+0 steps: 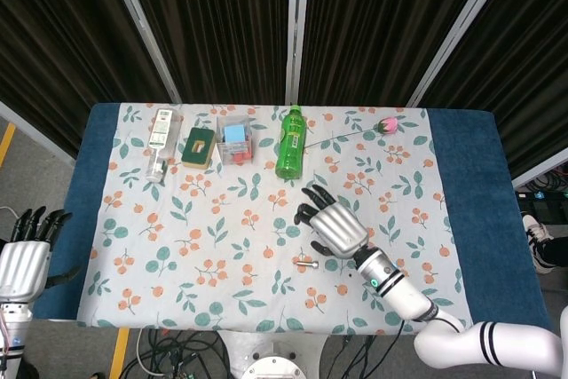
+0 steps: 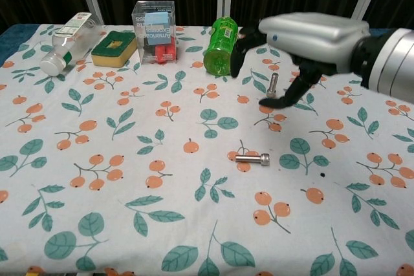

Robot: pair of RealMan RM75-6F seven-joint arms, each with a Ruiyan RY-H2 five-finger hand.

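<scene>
My right hand (image 1: pixel 333 226) hovers above the flowered cloth right of centre, fingers spread and holding nothing; the chest view shows it (image 2: pixel 304 37) raised with the fingers hanging down. A small silver bolt (image 2: pixel 272 84) stands upright on the cloth just behind its thumb. A second bolt (image 1: pixel 307 263) lies flat a little in front of the hand, also seen in the chest view (image 2: pixel 252 158). My left hand (image 1: pixel 25 259) is off the table at the lower left, fingers straight and empty.
Along the far edge lie a clear bottle (image 1: pixel 159 142), a green-topped sponge (image 1: pixel 198 146), a clear box (image 1: pixel 234 139) with coloured blocks, a green bottle (image 1: pixel 289 141) and a pink flower (image 1: pixel 386 123) on a thin stem. Blue table edge (image 1: pixel 479 184) borders the cloth.
</scene>
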